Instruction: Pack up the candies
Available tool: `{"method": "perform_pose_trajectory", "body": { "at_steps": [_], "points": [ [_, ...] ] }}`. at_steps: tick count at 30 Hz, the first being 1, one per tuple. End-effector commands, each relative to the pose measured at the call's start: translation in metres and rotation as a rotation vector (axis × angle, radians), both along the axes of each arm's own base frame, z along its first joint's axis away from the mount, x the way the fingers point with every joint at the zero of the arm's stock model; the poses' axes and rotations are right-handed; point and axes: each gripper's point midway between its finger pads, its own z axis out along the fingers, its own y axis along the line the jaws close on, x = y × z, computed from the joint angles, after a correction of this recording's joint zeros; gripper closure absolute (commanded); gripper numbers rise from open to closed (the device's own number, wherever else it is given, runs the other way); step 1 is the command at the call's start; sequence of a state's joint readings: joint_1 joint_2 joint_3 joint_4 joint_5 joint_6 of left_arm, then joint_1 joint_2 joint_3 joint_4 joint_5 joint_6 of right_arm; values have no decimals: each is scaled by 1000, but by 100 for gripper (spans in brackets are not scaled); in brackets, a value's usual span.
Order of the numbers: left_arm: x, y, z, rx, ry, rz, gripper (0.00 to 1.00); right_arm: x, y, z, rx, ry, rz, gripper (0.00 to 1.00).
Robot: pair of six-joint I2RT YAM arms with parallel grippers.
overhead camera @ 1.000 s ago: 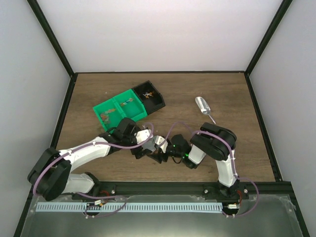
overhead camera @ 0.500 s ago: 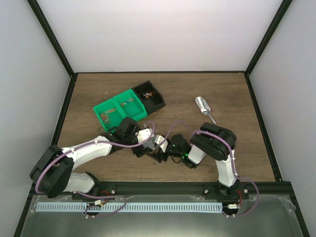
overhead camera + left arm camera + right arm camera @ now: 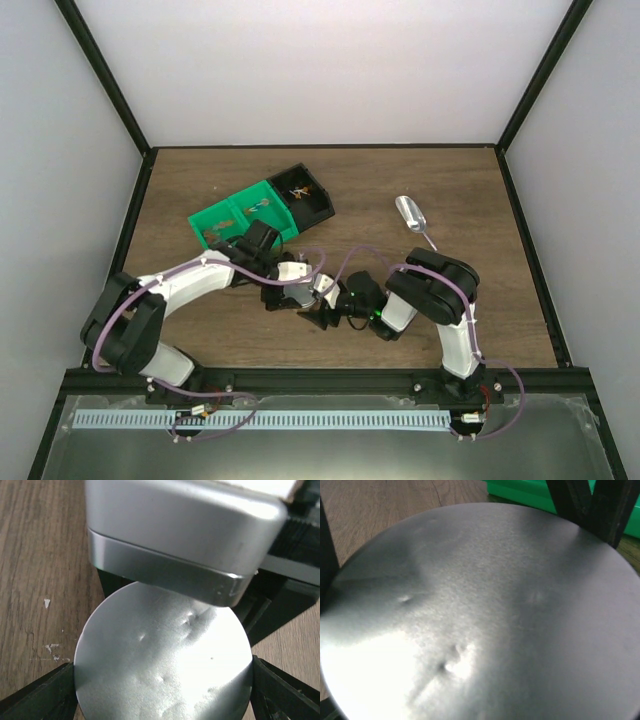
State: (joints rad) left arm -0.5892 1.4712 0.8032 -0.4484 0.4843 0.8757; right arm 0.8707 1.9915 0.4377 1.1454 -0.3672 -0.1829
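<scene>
Change (top view): left arm's elbow had swung in off the table's (image 3: 450, 180) near-left edge vs 1 s ago; left tool (image 3: 283, 292) narrowed, just beside right tool (image 3: 322, 312).
Meaning: prob. lid-handling step; candies looked unpacked yet.
Candies (top view): candies (image 3: 297, 190) lay in black bin (image 3: 316, 208) & green tray (image 3: 228, 200), far-left; too small to count.
Count (top view): 2 arms, 1 tray, 1 bin, 1 scoop (image 3: 410, 214).
Left wrist: 1 lid (image 3: 162, 665) spanned betw. both fingers (image 3: 45, 695), seemingly touching, so gripped; silver box (image 3: 180, 535) above, ID unclear.
Right wrist: same lid filled frame; right tool's opening & hold couldn't be told.
</scene>
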Motion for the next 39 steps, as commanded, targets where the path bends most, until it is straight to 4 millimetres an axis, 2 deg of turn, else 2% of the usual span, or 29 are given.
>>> {"method": "perform_pose_trajectory", "body": {
  "at_steps": [1, 4, 7, 9, 11, 18, 32, 36, 39],
  "points": [
    [7, 18, -10, 105, -108, -202, 10, -45, -12, -40, -112, 158, 147, 67],
    [21, 16, 5, 57, -74, -60, 9, -39, -12, -42, -117, 167, 110, 67],
    [8, 18, 14, 5, -32, 7, 1, -31, -13, -47, -126, 183, 68, 66],
    [1, 20, 20, -35, -30, 62, 0, -29, -12, -46, -123, 180, 56, 66],
    [-6, 23, 16, -48, 0, 119, 0, -25, -13, -46, -125, 169, 37, 66],
    [-5, 9, 12, -97, 36, 332, 0, -15, -15, -49, -143, 147, -14, 66],
    [-3, -14, 6, -117, 30, 368, 2, -12, -15, -51, -153, 155, -30, 66],
    [-4, -14, 4, -97, 0, 321, 6, -13, -15, -51, -153, 156, -25, 66],
    [-1, -6, 3, -66, -33, 307, 10, -16, -15, -49, -153, 150, -5, 67]
  ]
}}
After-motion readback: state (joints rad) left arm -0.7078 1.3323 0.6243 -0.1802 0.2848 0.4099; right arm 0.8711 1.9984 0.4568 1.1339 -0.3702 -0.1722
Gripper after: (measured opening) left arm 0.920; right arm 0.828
